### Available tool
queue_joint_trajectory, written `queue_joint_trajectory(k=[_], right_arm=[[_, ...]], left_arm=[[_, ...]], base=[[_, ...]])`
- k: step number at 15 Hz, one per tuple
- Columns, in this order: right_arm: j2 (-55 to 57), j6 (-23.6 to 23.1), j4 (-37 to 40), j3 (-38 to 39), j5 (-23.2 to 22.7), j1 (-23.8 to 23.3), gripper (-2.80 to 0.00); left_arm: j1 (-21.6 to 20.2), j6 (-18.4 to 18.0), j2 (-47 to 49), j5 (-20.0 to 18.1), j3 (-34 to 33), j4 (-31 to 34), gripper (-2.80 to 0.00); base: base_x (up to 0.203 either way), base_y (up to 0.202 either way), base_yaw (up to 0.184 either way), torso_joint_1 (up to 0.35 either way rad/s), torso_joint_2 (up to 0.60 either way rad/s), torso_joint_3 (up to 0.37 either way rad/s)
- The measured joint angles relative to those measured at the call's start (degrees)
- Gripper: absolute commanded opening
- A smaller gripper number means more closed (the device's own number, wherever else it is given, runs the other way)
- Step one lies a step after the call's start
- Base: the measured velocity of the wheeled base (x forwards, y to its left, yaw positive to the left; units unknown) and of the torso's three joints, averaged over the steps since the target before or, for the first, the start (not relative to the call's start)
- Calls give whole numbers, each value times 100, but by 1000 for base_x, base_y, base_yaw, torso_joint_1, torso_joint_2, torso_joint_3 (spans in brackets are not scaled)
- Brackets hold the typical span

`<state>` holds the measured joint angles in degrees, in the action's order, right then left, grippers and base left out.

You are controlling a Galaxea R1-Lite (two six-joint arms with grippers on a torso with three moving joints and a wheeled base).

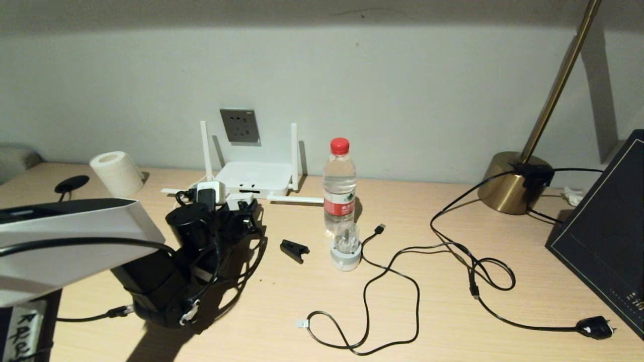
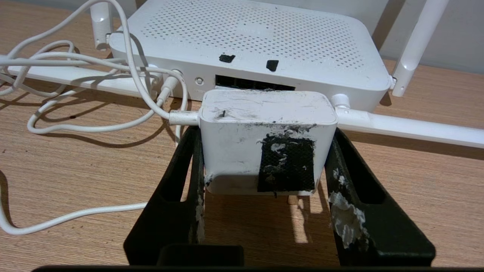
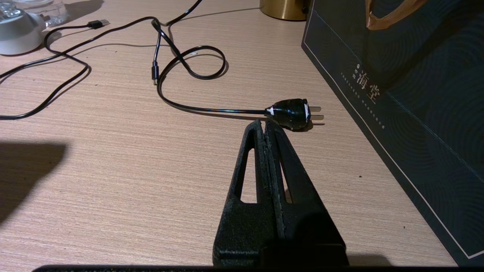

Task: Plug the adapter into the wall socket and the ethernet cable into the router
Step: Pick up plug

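Both fingers of the left pincer point(image 2: 264, 166) clamp the adapter point(image 2: 264, 139), held low before the router point(image 2: 249, 41)

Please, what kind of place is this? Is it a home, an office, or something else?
Probably a desk in a home or a hotel-like room. A brass desk lamp stands on the wooden table, a router sits below a wall socket, and a water bottle stands nearby.

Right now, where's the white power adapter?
The adapter is held between the fingers of the left hand, just in front of the router on the desk's left, below the wall socket.
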<state>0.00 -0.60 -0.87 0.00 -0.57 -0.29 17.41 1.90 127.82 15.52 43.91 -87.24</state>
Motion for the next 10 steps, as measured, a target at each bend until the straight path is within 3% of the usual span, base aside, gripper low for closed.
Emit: queue_joint_trajectory(k=[6,7,10], right_arm=[[0,2,-1,0,-1,-1,-280],[0,0,-3,0,-1,-1,-280],[0,0,0,0,-3,0,-280]], left_arm=[[0,44,13,10,-30,-6,-280],[0,44,9,22,-41,-5,0],[0,49,-10,41,-74,14,0]], base=[[0,0,0,0,0,0],[0,0,0,0,0,0],[0,0,0,0,0,0]])
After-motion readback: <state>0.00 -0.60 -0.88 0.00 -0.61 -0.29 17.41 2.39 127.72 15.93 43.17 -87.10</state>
